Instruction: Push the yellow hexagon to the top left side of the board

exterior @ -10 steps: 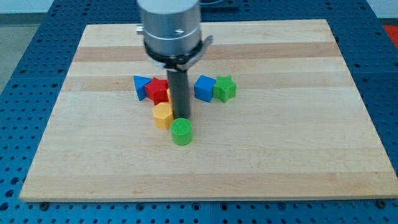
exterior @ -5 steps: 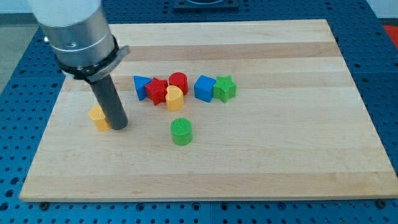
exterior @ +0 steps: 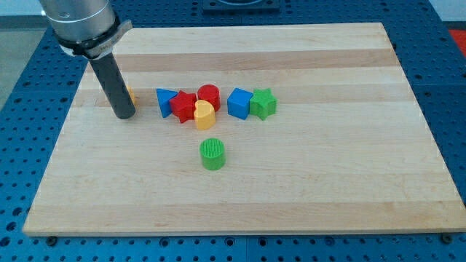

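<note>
**Rod at the board's left, yellow hexagon mostly hidden behind it**

My tip (exterior: 124,115) rests on the wooden board (exterior: 328,189) near its left edge, in the upper half. The rod carries nothing. Only a sliver of the yellow hexagon (exterior: 129,94) shows, at the rod's right edge just above my tip. To the right lie a blue triangle (exterior: 164,100), red star (exterior: 183,106), yellow heart-shaped block (exterior: 204,115), red cylinder (exterior: 209,95), blue cube (exterior: 239,102) and green star (exterior: 263,103). A green cylinder (exterior: 212,153) stands apart below.

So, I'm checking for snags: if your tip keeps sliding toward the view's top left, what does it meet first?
My tip first meets the yellow hexagon, mostly hidden behind the rod; beyond it the board looks free, though depth is unclear.
</note>
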